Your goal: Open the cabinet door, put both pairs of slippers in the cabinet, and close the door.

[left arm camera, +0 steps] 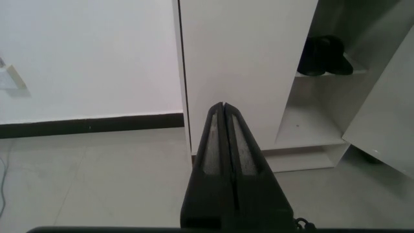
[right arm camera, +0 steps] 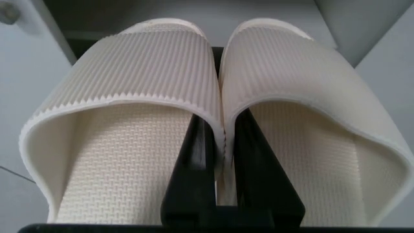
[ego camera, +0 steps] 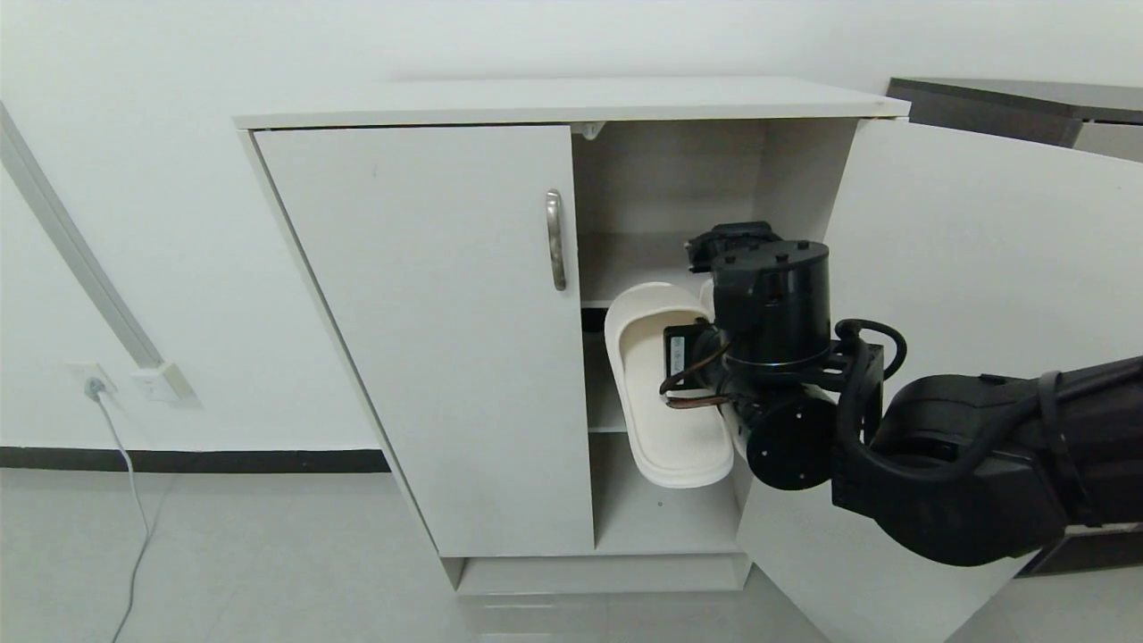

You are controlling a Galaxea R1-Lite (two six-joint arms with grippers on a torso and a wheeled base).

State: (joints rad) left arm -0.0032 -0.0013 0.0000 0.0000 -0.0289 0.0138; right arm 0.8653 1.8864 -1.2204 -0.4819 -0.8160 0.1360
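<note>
1. White slippers (ego camera: pixel 665 402) hang steeply tilted in the cabinet (ego camera: pixel 571 98) opening, right gripper (right arm camera: pixel 218 129) clamped on their touching inner walls
2. Level them, slide deep onto a shelf, then release
3. Left gripper (left arm camera: pixel 223 113) pressed together, empty

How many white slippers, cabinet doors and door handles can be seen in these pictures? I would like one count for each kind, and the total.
white slippers: 2
cabinet doors: 2
door handles: 1
total: 5
</note>
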